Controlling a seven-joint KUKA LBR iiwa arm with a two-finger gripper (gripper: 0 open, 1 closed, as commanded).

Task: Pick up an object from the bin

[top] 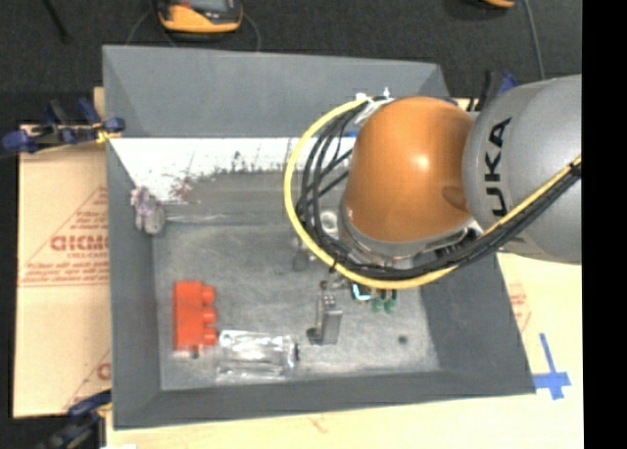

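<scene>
My gripper (324, 329) hangs low over the bin floor, right of the middle, under the arm's orange cover. A small green thing (384, 304) lies just to its right, partly hidden by the arm. A crumpled clear plastic packet (257, 353) lies to the gripper's lower left, near the front wall. A red toy block (193, 317) with round studs rests further left, beside the packet. Nothing shows in the gripper.
A small grey and purple thing (148, 210) sits in the far left corner of the bin. A tiny dark speck (402, 341) lies at the front right. The arm and its cables cover the right part of the bin.
</scene>
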